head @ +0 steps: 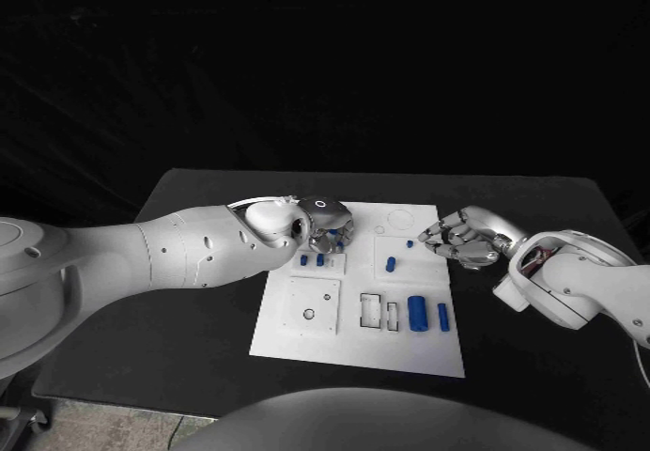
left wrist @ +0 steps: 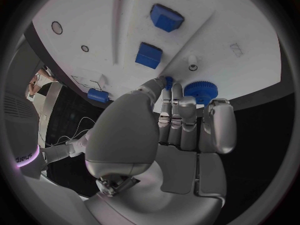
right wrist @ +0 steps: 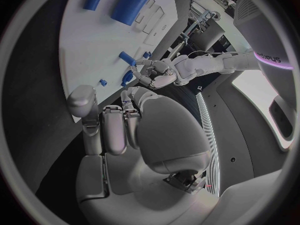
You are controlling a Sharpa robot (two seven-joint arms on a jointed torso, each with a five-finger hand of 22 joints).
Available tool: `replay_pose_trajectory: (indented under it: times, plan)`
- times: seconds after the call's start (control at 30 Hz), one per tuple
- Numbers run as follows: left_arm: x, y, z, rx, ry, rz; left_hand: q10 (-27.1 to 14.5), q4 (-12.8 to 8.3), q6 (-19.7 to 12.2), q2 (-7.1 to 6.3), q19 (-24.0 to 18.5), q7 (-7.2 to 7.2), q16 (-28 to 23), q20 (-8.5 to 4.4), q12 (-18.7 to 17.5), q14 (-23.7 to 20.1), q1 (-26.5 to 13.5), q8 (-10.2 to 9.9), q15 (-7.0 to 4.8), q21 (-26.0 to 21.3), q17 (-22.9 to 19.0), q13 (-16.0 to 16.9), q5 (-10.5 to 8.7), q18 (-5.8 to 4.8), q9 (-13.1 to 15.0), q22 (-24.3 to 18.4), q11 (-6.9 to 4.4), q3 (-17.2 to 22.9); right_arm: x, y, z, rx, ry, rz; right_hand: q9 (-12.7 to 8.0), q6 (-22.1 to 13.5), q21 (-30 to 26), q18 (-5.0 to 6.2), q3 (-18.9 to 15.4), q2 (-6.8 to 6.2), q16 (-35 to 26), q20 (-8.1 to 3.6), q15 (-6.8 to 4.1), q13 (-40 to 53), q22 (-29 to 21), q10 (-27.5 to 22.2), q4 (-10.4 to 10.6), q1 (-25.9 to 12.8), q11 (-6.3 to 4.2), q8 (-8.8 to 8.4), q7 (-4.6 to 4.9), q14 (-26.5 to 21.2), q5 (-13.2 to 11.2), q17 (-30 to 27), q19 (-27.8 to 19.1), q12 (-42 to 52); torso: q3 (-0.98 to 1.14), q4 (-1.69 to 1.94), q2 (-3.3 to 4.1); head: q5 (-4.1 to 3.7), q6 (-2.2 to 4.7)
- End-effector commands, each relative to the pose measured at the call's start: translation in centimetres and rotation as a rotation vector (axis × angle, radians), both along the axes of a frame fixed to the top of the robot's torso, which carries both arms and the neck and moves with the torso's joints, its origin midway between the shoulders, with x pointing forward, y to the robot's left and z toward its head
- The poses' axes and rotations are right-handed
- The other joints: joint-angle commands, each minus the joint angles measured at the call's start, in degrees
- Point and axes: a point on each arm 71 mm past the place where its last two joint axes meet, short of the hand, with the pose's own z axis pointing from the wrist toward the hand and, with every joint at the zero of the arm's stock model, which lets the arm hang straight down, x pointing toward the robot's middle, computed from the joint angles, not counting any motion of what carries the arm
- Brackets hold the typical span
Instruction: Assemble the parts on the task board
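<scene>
Centrally, white task board on black table, left hand at its far edge — fingers curled by a blue gear, grip unclear, right hand — fingers curled in, holding nothing.

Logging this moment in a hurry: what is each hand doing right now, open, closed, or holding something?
Left hand: fingertips at the blue gear on the task board; a grip cannot be told.
Right hand: fingers curled in, nothing seen in them.

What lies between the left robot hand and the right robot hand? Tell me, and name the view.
Head view: between the left robot hand and right robot hand lies white task board, with two small blue parts, one of them slightly toward the robot.
</scene>
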Motion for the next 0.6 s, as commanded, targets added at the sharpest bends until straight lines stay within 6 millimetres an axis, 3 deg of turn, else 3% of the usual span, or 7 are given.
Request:
replay_pose_trajectory:
  times: [0.03,0.37,0.6]
  plan:
    - [-0.1,-0.1,-0.2,0.004,0.008,-0.012,0.8,-0.4,0.3,0.05,0.5,0.12,-0.2,-0.03,-0.5,0.3,-0.4,-0.4,-0.14,0.3,-0.1,-0.4,-0.18,-0.66,-0.2,11.8,0.08,0.1,0.0,0.0,-0.1,-0.003,0.011,0.004,0.1,0.5,-0.3,0.42,0.3,-0.23,-0.2,0.33,0.35,3.7,4.7,-0.1,-0.1,0.2,0.17,0.26,0.03,2.1,0.2,4.1,-0.1,-0.2,0.01,0.01,0.00,-0.06,0.01]
    - [-0.4,0.2,0.1,-0.014,-0.007,-0.017,2.6,-0.9,0.5,-0.22,0.6,0.28,-0.5,-0.06,-2.1,0.4,-0.3,-1.0,-0.10,0.4,-0.9,-1.4,-0.32,-0.68,-0.6,11.8,0.16,0.3,0.0,-0.1,-0.1,-0.006,0.015,0.004,0.1,0.5,-0.6,0.48,0.4,-0.24,-0.4,0.33,0.35,3.5,4.6,-0.2,-0.2,0.2,0.17,0.25,0.03,2.0,0.2,3.9,-0.2,-0.3,0.00,0.03,-0.03,-0.21,0.01]
    - [-0.2,0.6,1.7,-0.010,-0.031,-0.015,3.1,-1.0,0.5,-0.36,0.5,0.21,-0.8,-0.07,-3.0,0.2,-0.3,-1.4,-0.11,0.2,-1.5,-1.9,-1.13,-0.62,-0.8,11.7,0.11,0.4,0.1,-0.1,-0.2,-0.011,0.025,0.005,0.1,0.5,-0.9,0.52,0.4,-0.24,-0.5,0.34,0.36,3.4,4.6,-0.3,-0.2,0.2,0.18,0.25,0.03,1.9,0.2,3.8,-0.3,-0.4,0.00,0.02,-0.05,0.11,0.01]
